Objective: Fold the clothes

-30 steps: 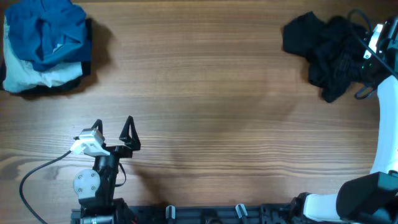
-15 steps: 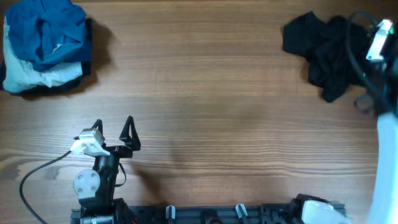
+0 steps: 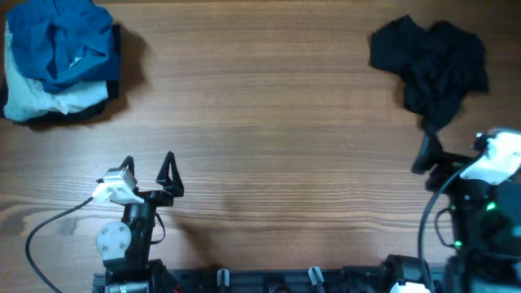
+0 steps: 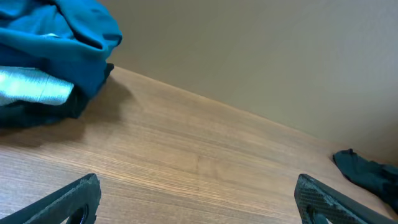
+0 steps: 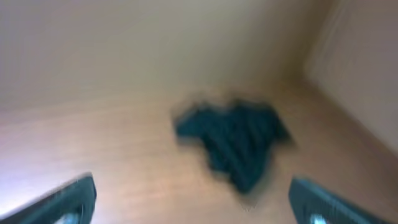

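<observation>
Broad wooden desk (image 3: 269, 106), bare wood across the middle. In the upper left of the overhead frame sits the stack of blue clothes (image 3: 57, 57), teal on top, paler cloth beneath. In the upper right lies the black garment (image 3: 431, 65), crumpled in a heap and not flattened yet. The right gripper (image 5: 191, 186) hangs just below it at the lower right, jaws wide and empty, though its wrist view is blurred. The left gripper (image 3: 148, 161) waits at the lower left, jaws wide, nothing held. To my eye the job is fetching that black piece. Best to pinch an outer edge rather than the bunched middle, drag it to the open centre, then bring in both arms to spread it.
</observation>
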Controlling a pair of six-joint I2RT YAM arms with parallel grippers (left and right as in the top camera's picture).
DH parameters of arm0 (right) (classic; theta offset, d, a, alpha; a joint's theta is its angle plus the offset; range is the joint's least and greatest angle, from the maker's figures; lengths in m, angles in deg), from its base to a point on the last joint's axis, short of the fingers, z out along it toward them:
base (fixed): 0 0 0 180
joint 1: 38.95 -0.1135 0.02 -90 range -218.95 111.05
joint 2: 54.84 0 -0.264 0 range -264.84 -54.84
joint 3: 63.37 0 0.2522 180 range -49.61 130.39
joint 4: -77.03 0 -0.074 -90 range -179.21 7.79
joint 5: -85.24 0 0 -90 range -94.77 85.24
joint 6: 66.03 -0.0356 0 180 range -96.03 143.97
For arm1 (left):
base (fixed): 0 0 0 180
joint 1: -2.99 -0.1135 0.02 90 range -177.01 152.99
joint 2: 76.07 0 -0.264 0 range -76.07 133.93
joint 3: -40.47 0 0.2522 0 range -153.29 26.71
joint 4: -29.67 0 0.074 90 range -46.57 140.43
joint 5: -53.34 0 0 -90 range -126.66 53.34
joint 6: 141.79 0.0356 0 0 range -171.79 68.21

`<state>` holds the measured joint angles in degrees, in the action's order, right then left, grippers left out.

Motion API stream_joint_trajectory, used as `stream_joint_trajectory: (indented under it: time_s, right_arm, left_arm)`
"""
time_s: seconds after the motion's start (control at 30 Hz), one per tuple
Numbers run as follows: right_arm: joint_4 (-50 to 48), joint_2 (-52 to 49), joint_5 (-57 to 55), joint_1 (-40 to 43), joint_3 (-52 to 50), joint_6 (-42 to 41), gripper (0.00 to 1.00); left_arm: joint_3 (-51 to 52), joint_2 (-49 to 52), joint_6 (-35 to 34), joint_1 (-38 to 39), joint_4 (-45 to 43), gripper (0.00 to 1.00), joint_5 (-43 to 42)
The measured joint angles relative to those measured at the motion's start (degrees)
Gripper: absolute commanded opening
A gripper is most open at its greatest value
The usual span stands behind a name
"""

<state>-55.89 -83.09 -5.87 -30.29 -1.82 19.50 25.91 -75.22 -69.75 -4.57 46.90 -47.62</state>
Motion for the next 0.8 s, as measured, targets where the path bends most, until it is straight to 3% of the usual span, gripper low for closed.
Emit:
stream_joint_trajectory:
  time_s: [0.13,0.27,0.37,0.53,0.8]
  right_arm:
    - [-33.38,6.56,7.89,0.0,-22.1,-8.46,1.0]
    - [-45.9,9.05,12.68,-0.04,-36.22,-12.13,1.0]
    - [-46.56,10.38,13.81,-1.05,-40.85,-10.54,1.0]
    - [-45.79,15.63,14.27,-4.15,-43.63,-0.22,1.0]
    - [-33.0,24.81,9.11,-6.73,-44.35,5.51,1.0]
  left_arm:
    - [0.02,-0.04,0.0,0.0,0.0,1.0,0.0]
    - [0.02,-0.04,-0.02,0.0,0.0,1.0,0.02]
    - [0.02,-0.04,0.0,0.0,0.0,1.0,0.02]
    - [0.02,-0.04,-0.02,0.0,0.0,1.0,0.0]
    - [0.02,-0.04,0.0,0.0,0.0,1.0,0.02]
